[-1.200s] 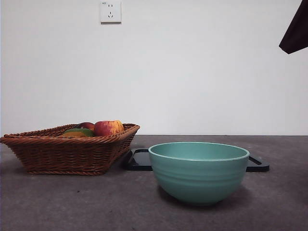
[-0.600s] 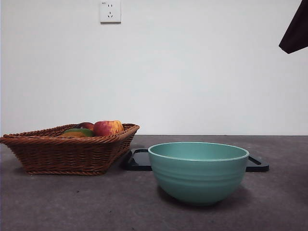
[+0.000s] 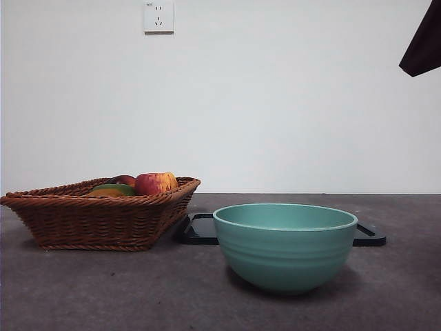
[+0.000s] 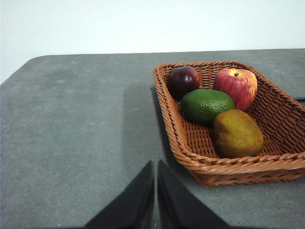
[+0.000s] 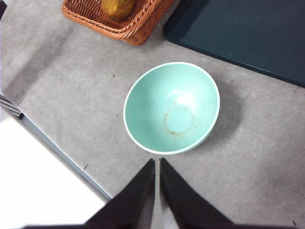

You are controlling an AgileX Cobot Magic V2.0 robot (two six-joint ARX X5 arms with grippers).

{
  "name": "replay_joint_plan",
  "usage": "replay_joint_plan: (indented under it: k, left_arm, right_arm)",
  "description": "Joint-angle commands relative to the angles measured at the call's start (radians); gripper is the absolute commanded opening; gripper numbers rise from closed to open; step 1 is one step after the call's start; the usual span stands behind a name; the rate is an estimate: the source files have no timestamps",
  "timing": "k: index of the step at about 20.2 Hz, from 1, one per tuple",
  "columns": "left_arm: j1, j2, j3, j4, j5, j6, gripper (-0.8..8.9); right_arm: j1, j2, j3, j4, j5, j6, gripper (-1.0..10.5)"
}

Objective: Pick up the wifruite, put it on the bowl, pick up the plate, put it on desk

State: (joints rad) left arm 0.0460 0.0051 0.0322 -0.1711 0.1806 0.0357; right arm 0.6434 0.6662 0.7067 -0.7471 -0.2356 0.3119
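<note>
The wifruite (image 4: 237,133), a rounded orange-brown fruit, lies in the wicker basket (image 4: 190,157) at its corner closest to my left gripper (image 4: 156,183). That gripper is shut, holds nothing, and hovers over the desk (image 4: 71,133) just short of the basket. The wifruite (image 5: 116,6) also shows in the right wrist view. The teal bowl (image 3: 284,245) stands empty on the desk. My right gripper (image 5: 157,174) hangs high up, off to the right of the bowl (image 5: 171,107), shut and empty. The only plate-like thing in view is a flat black tray (image 5: 248,33).
In the basket (image 3: 96,221), a red-yellow apple (image 4: 236,86), a green fruit (image 4: 207,105) and a dark red fruit (image 4: 183,81) lie beside the wifruite. The black tray (image 3: 200,231) lies behind the bowl. A dark arm tip (image 3: 422,45) shows at the top right corner.
</note>
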Motion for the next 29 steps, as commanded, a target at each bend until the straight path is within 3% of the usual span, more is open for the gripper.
replay_joint_plan:
  k: [1,10,13,16,22,26,29]
  left_arm:
    - [0.002,-0.002,-0.020,-0.010,-0.001,-0.003,0.09]
    - [0.002,-0.002,-0.020,-0.009,-0.001,-0.003,0.09]
    - [0.002,-0.002,-0.020,-0.010,-0.001,-0.003,0.09]
    - [0.002,-0.002,-0.020,-0.009,-0.001,-0.003,0.09]
    - [0.002,-0.002,-0.020,-0.009,-0.001,-0.003,0.09]
    - [0.002,-0.002,-0.020,-0.009,-0.001,-0.003,0.09]
    - [0.002,-0.002,-0.020,-0.009,-0.001,-0.003,0.09]
  right_arm:
    - [0.009,0.005,0.018,0.010,0.000,-0.006,0.1]
    - [0.009,0.002,0.018,0.010,0.001,-0.008,0.1]
    - [-0.028,-0.046,0.014,0.022,0.060,-0.063,0.1]
    - [-0.155,-0.155,-0.047,0.177,0.162,-0.071,0.1]
    - [-0.453,-0.417,-0.307,0.499,0.164,-0.190,0.1]
    - [-0.565,-0.556,-0.476,0.620,0.165,-0.227,0.1]
    - [-0.596,-0.592,-0.536,0.654,0.166,-0.233,0.1]
